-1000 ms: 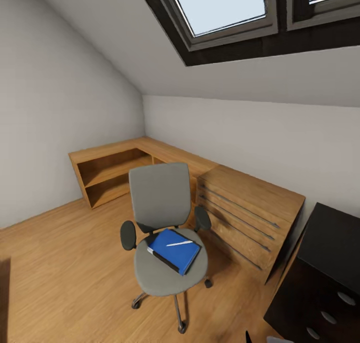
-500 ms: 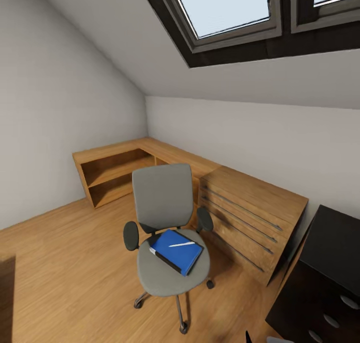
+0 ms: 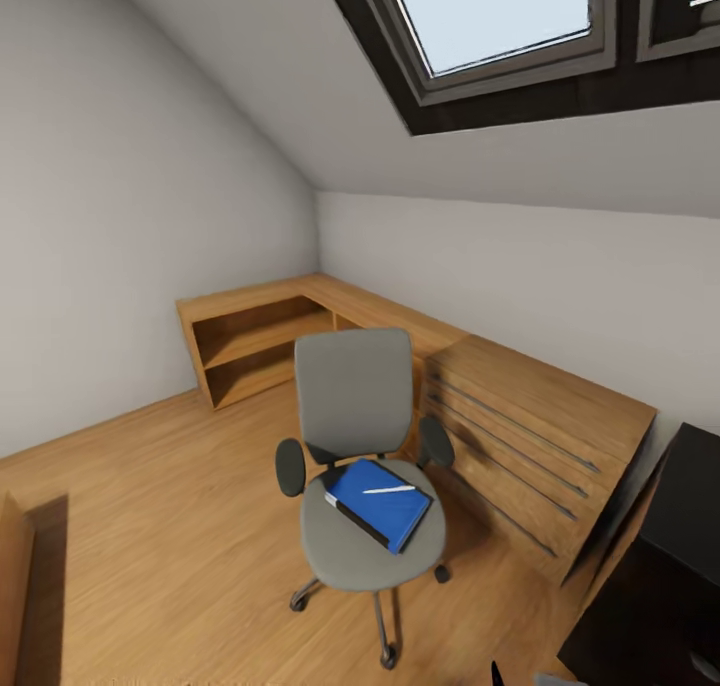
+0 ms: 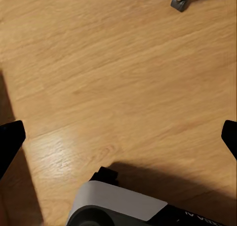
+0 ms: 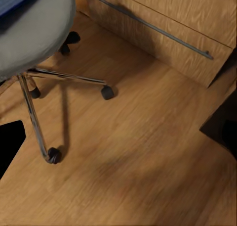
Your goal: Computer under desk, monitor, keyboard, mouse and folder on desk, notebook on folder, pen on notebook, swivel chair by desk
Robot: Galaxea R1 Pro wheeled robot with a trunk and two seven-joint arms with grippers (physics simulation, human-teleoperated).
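The swivel chair (image 3: pixel 357 406) stands mid-room on the plank floor, with grey seat and back and black armrests. On its seat lies the blue folder (image 3: pixel 384 504) with the white pen (image 3: pixel 388 489) on top. A dark edge shows under the folder's near side; I cannot tell if it is the notebook. A corner of the black desk (image 3: pixel 680 556) is at the lower right. My left gripper (image 4: pixel 118 137) is open over bare floor. My right gripper (image 5: pixel 118 137) is open above the floor beside the chair's chrome base (image 5: pixel 54 77). Computer, monitor, keyboard and mouse are out of view.
A wooden drawer chest (image 3: pixel 540 431) stands against the far wall, right of the chair and next to the desk. A low wooden L-shaped shelf (image 3: pixel 262 334) fills the far corner. The dark-framed skylight (image 3: pixel 500 26) is overhead. Open plank floor (image 3: pixel 150 526) lies to the left.
The whole head view has shifted: the chair, chest and shelf sit further right in the picture, so the camera turned left. The things themselves have not moved.
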